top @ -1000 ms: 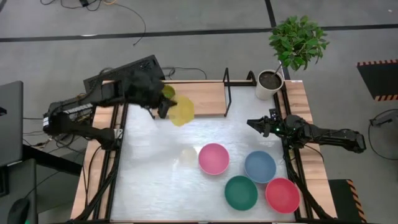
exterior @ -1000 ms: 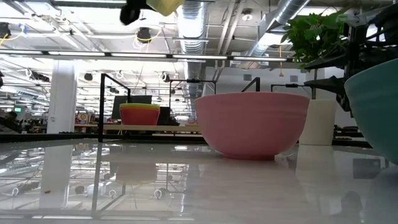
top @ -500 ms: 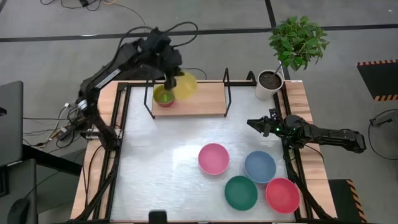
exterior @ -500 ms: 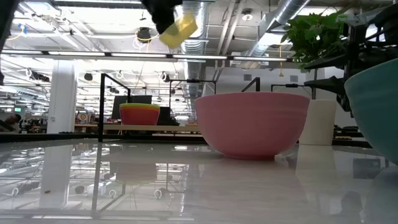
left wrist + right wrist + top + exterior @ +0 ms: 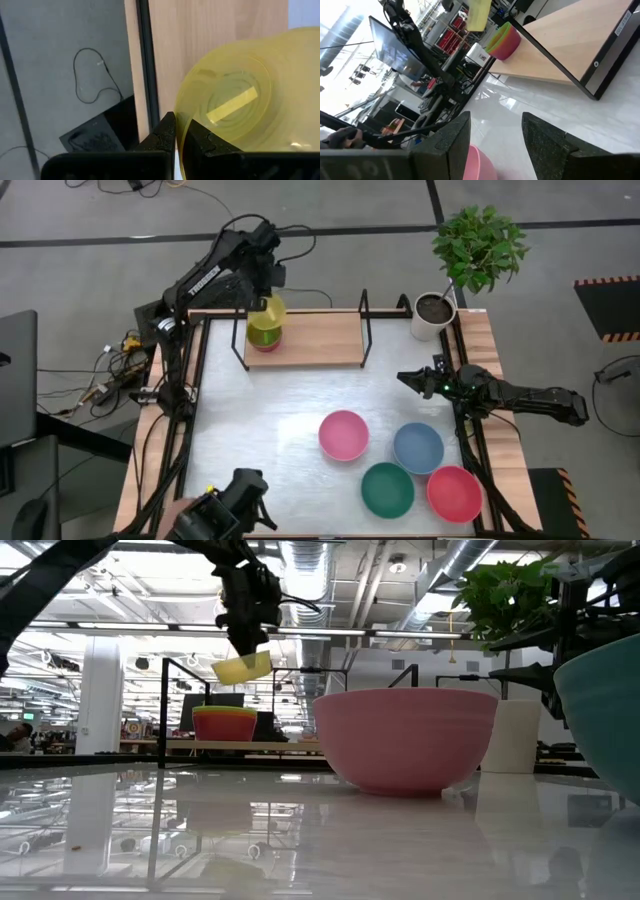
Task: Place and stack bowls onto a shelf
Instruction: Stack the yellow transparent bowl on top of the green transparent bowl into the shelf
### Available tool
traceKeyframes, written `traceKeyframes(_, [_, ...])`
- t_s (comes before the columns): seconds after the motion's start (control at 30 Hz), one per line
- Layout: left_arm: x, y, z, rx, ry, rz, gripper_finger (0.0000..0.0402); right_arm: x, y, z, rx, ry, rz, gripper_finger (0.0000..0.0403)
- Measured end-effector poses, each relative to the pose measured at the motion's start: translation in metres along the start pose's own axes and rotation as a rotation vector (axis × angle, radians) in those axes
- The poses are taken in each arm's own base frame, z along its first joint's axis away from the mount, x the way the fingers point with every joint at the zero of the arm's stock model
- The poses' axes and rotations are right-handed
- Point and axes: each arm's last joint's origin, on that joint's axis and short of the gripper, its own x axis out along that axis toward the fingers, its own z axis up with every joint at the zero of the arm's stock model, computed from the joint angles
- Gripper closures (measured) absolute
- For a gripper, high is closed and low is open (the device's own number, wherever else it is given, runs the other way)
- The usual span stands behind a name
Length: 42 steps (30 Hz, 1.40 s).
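the yellow bowl point(image 5: 242, 667) is gripped by its rim in the left pincer point(image 5: 178, 131) and is held tilted, just above the stacked small bowls point(image 5: 224, 723) on the shelf point(image 5: 320, 338). the stack lies directly below the pincer, so the coming move is judged to be a straight lowering. the gap over the stack is shown in the low view and the right wrist view. the right pincer point(image 5: 492, 142), open and empty, waits well apart from the shelf, near the blue bowl point(image 5: 417, 447).
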Motion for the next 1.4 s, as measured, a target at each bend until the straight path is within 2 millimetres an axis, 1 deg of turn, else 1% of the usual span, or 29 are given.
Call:
traceKeyframes(0.1, [0.000,0.001,-0.002,0.055,0.009,-0.002,0.0401,0.000,0.000,0.000,0.003,-0.001,-0.001,0.0200])
traceKeyframes(0.27, [0.000,-0.007,-0.005,0.255,0.070,-0.064,0.0401,0.001,-0.001,-0.001,0.003,0.008,-0.018,0.0200])
traceKeyframes(0.37, [0.000,-0.010,-0.005,0.353,0.076,-0.094,0.0401,0.003,-0.002,-0.002,0.000,0.020,-0.034,0.0200])
traceKeyframes(0.5, [0.002,-0.011,0.000,0.406,0.062,-0.088,0.0401,0.005,-0.004,-0.004,-0.005,0.039,-0.059,0.0200])
traceKeyframes(0.6, [0.011,-0.012,0.005,0.421,0.067,-0.109,0.0401,0.006,-0.005,-0.005,-0.007,0.052,-0.077,0.0200])
traceKeyframes(0.7, [0.024,-0.011,0.011,0.430,0.070,-0.121,0.0401,0.007,-0.007,-0.006,-0.010,0.063,-0.090,0.0200])
traceKeyframes(0.83, [0.038,-0.008,0.014,0.423,0.121,-0.118,0.0401,0.007,-0.007,-0.007,0.004,0.069,-0.100,0.0200])
traceKeyframes(0.9, [0.039,-0.008,0.014,0.417,0.144,-0.111,0.0401,0.007,-0.007,-0.007,0.011,0.068,-0.099,0.0200])
traceKeyframes(1.03, [0.037,-0.009,0.012,0.408,0.119,-0.143,0.0401,0.007,-0.007,-0.007,0.012,0.068,-0.099,0.0200])
traceKeyframes(1.23, [0.039,-0.010,0.012,0.415,0.106,-0.158,0.0401,0.007,-0.007,-0.007,0.016,0.068,-0.099,0.0200])
traceKeyframes(1.3, [0.042,-0.011,0.011,0.413,0.116,-0.170,0.0401,0.007,-0.007,-0.007,0.016,0.068,-0.099,0.0200])
traceKeyframes(1.4, [0.054,-0.013,0.007,0.405,0.160,-0.198,0.0401,0.007,-0.007,-0.007,0.015,0.068,-0.100,0.0200])
